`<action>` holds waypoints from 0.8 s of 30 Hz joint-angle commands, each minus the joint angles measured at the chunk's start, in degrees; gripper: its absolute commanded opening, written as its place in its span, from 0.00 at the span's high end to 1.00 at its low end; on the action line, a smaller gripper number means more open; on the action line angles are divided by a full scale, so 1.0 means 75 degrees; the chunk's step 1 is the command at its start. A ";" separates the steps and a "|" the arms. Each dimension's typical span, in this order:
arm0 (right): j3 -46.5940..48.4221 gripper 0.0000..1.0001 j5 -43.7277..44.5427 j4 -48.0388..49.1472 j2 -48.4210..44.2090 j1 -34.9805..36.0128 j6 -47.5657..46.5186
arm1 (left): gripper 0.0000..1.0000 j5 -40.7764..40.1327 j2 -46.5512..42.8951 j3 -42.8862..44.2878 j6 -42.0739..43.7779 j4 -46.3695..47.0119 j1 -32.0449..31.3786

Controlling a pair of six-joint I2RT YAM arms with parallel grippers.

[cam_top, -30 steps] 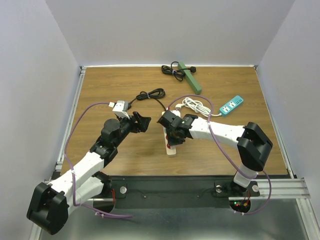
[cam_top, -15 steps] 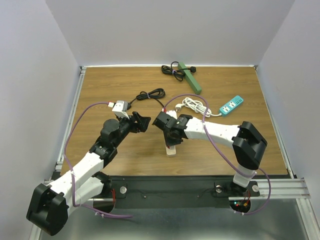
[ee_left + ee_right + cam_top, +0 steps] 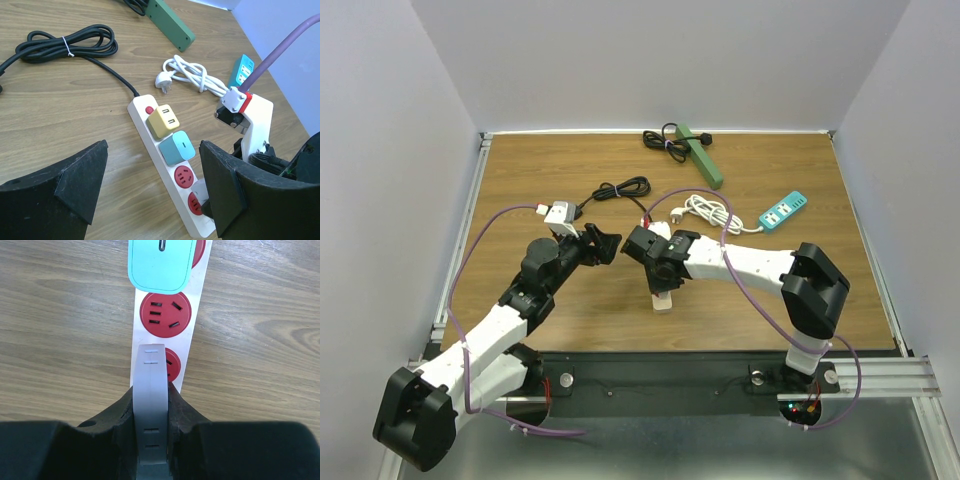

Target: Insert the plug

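A white power strip [image 3: 663, 297] with red sockets lies mid-table; it also shows in the left wrist view [image 3: 149, 137] and the right wrist view [image 3: 141, 339]. A yellow plug [image 3: 165, 120] and a teal plug [image 3: 176, 147] sit in it. One red socket [image 3: 165, 315] is free. My right gripper [image 3: 656, 264] is shut on a pale grey plug [image 3: 150, 405], held just above the end socket [image 3: 173, 365]. The plug partly hides that socket. My left gripper [image 3: 603, 245] is open and empty, hovering left of the strip.
A green power strip [image 3: 703, 158] with a black cable lies at the back. A teal power strip [image 3: 783, 211] with a white coiled cable [image 3: 710, 210] lies at the right. A black cable coil [image 3: 620, 188] runs to the white strip. Walls close three sides.
My right gripper has moved a little to the left with the grey plug in it. The left arm has not moved.
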 commanded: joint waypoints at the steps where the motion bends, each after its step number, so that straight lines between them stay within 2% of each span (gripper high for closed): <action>1: -0.0009 1.00 0.0018 0.0148 0.0378 0.0125 0.0178 | 0.15 0.0008 -0.0207 0.0231 0.0148 0.0281 0.0028; 24: -0.0361 1.00 -0.0145 0.0394 0.0683 0.0160 0.0283 | 0.15 -0.0039 -0.0324 0.0196 0.0137 0.0211 0.0028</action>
